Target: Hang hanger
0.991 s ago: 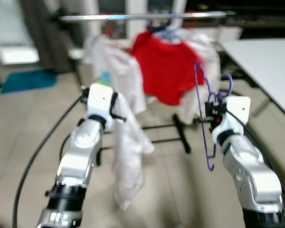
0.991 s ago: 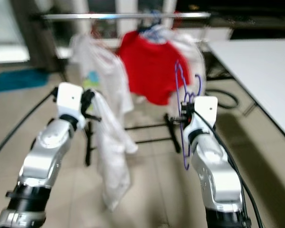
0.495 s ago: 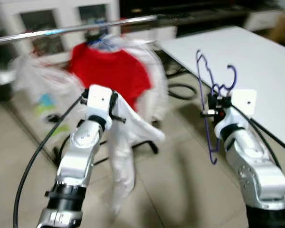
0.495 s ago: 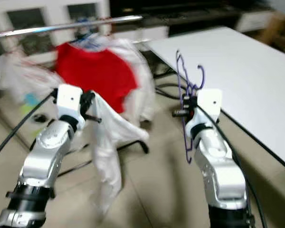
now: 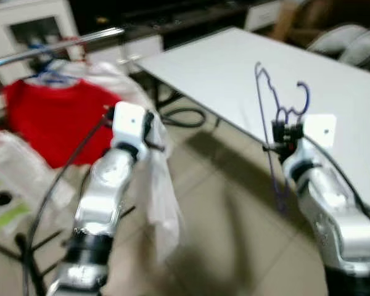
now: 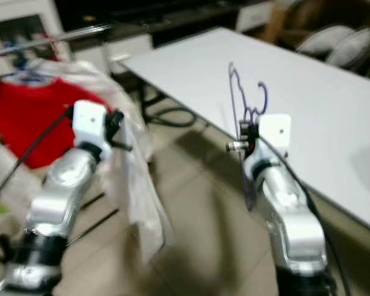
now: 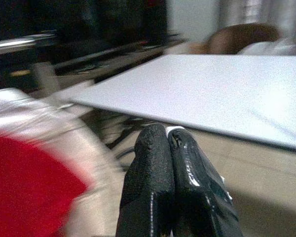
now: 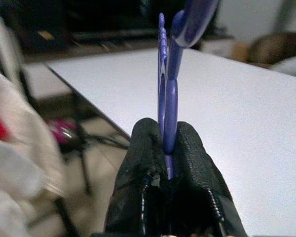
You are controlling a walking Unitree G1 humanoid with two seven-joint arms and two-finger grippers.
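Observation:
My right gripper [image 5: 277, 137] is shut on a thin purple hanger [image 5: 263, 105]. The hanger stands upright in front of me on the right, its hook at the top, and the right wrist view has the hanger [image 8: 166, 74] pinched between the black fingers [image 8: 140, 163]. On the left, my left gripper [image 5: 153, 132] is shut on a white garment [image 5: 161, 200] that hangs limp below it. A sliver of white cloth [image 7: 174, 129] sits at that gripper's closed fingertips [image 7: 153, 148]. The silver clothes rail [image 5: 61, 46] is off to the far left.
A red shirt [image 5: 55, 117] and pale clothes hang on the rail at the left. A big white table [image 5: 234, 68] stretches across the middle and right, with cables on the floor under its near corner. Beige tiled floor [image 5: 234, 234] lies between my arms.
The whole picture has swung to the right, so the rack now sits at the far left and the table is in front. Both grippers keep their hold.

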